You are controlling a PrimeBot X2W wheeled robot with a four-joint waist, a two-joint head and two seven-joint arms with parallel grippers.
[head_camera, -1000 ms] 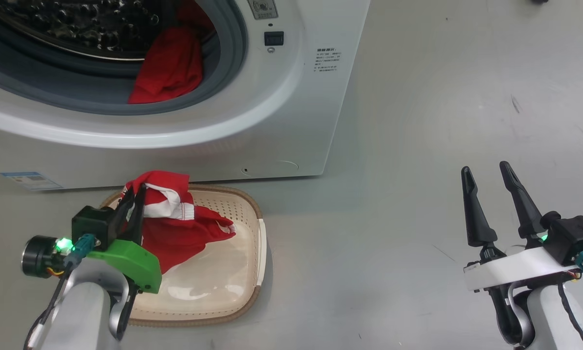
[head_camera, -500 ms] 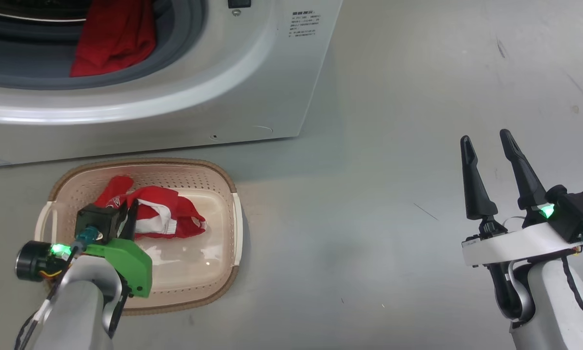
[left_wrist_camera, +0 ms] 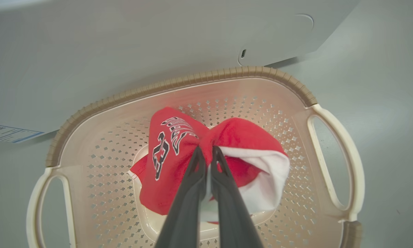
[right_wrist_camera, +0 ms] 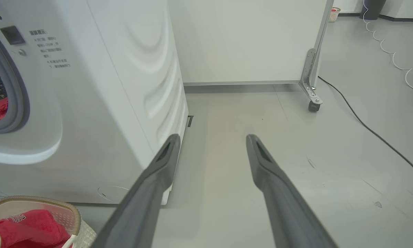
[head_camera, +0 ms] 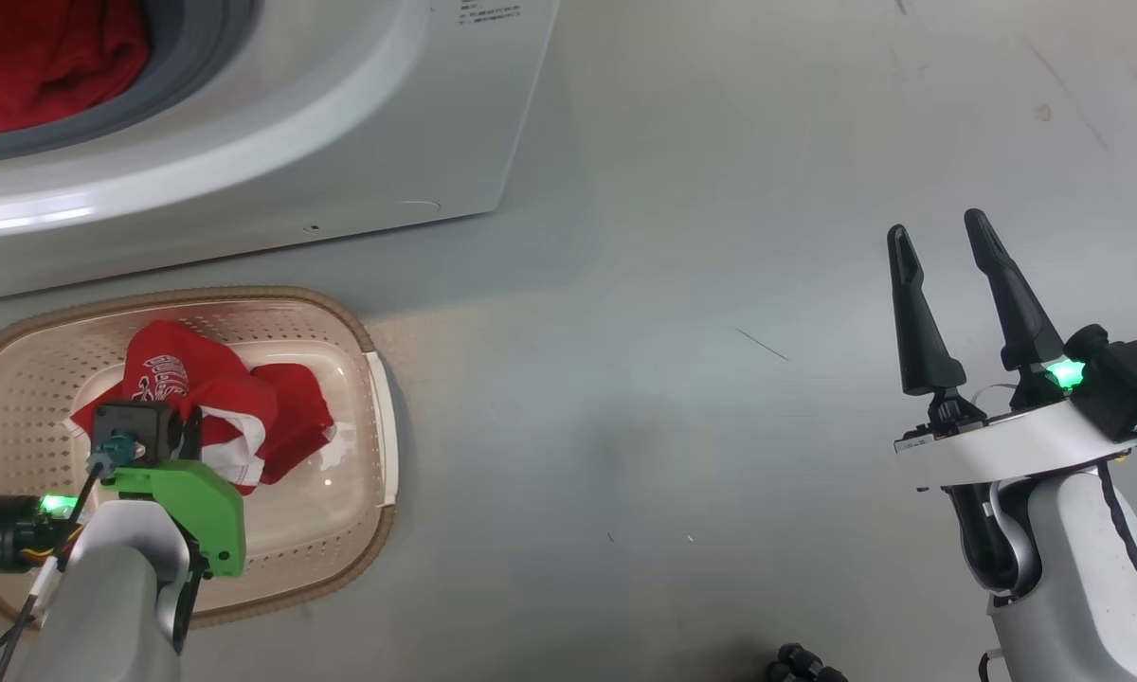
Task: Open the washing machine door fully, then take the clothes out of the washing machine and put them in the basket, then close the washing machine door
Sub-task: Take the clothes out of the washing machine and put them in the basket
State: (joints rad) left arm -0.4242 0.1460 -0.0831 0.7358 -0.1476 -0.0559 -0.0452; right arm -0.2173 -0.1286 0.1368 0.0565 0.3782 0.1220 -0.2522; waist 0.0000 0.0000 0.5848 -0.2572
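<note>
Crumpled red jersey (left_wrist_camera: 165,187) lies in perforated, woven-rimmed cream basket (left_wrist_camera: 179,82).

Grey floor (right_wrist_camera: 296,137), white wheeled partition (right_wrist_camera: 244,41), black cable (right_wrist_camera: 368,129) and looping white cord (right_wrist_camera: 394,65) nearby

Cropped by the top edge, beyond the left claw (left_wrist_camera: 206,151): big white front-loading washing machine (head_camera: 341,123) and the red garment in its drum (head_camera: 38,66). Bunched at the claw's tips, only partly legible: black-and-white lettering (left_wrist_camera: 173,134) on the red white-trimmed jersey (left_wrist_camera: 241,137). Too small to read: grey print (right_wrist_camera: 50,51) on the washer's front.
</note>
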